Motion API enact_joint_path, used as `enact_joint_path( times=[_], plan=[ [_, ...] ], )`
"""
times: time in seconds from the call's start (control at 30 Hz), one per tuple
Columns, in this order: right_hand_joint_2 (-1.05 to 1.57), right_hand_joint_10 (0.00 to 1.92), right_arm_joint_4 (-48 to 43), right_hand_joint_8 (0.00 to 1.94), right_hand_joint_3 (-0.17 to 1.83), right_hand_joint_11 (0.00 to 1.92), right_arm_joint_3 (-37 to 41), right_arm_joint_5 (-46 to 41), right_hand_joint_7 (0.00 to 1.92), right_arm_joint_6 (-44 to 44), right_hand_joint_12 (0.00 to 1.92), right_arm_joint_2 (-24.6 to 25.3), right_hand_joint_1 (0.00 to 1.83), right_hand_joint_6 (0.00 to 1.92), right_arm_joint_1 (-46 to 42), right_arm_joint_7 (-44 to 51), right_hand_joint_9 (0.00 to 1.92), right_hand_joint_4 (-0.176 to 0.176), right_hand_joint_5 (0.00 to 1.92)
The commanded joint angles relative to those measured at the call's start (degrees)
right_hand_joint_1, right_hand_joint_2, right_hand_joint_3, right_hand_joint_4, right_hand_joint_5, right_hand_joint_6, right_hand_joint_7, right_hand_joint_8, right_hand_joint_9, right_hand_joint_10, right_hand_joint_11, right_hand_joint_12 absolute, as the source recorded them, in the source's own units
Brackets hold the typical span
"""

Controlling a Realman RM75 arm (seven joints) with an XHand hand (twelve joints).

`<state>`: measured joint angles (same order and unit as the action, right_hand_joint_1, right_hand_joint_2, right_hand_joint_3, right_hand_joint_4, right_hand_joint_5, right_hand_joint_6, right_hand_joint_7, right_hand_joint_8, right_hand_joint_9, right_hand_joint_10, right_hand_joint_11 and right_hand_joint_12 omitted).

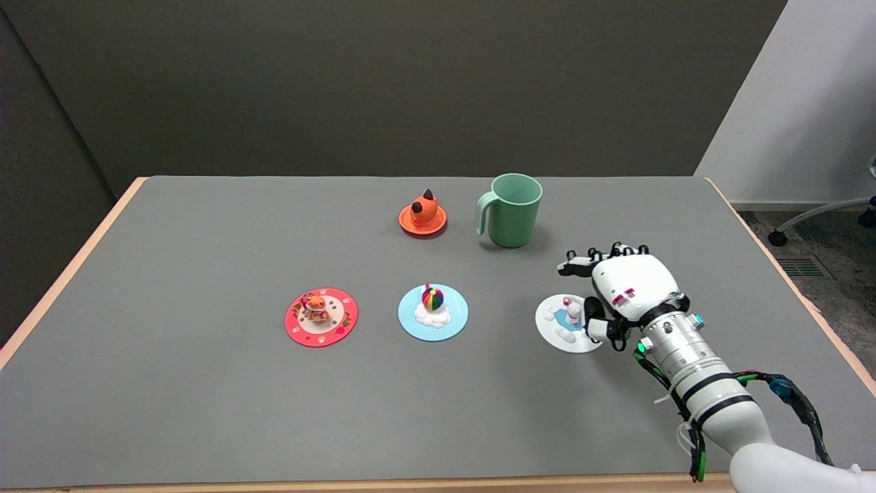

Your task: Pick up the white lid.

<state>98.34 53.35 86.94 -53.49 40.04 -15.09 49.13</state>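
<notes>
The white lid (562,324) lies flat on the grey table (205,411) at the right, a round disc with a small white figure on a blue patch as its knob. My right hand (626,284) hovers just right of and partly over the lid's right edge. Its fingers stretch out to the left above the far side of the lid, and its thumb hangs down close beside the knob. Nothing sits in the hand. Whether the thumb touches the knob is unclear.
A green mug (510,209) stands behind the lid. An orange lid with a fox figure (423,216) is left of the mug. A light blue lid with a rainbow ball (432,312) and a red lid (321,316) lie in a row to the left.
</notes>
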Motion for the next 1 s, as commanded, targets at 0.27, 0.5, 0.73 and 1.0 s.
enact_joint_path(
  times=[0.27, 0.5, 0.73, 1.0],
  plan=[
    [0.79, 0.27, 1.1, 0.17, 0.97, 0.51, 0.3, -0.4, 0.76, 5.2, 1.18, -1.6, 1.16, 0.18, -0.2, -0.1, 0.84, 0.123, 0.67],
    [0.76, 0.28, 2.4, 0.16, 1.02, 0.51, 2.6, -0.4, 0.69, 5.8, 1.17, -1.7, 1.14, 0.17, -2.7, 0.3, 0.83, 0.081, 0.60],
    [0.74, 0.26, 2.5, 0.15, 1.04, 0.52, 3.6, -0.4, 0.63, 5.9, 1.12, -1.3, 1.13, 0.17, -4.7, 0.3, 0.82, 0.079, 0.58],
    [0.74, 0.25, 2.3, 0.15, 1.04, 0.53, 2.7, -0.4, 0.62, 5.9, 1.09, -1.3, 1.14, 0.17, -4.7, 0.3, 0.81, 0.070, 0.58]
  ],
)
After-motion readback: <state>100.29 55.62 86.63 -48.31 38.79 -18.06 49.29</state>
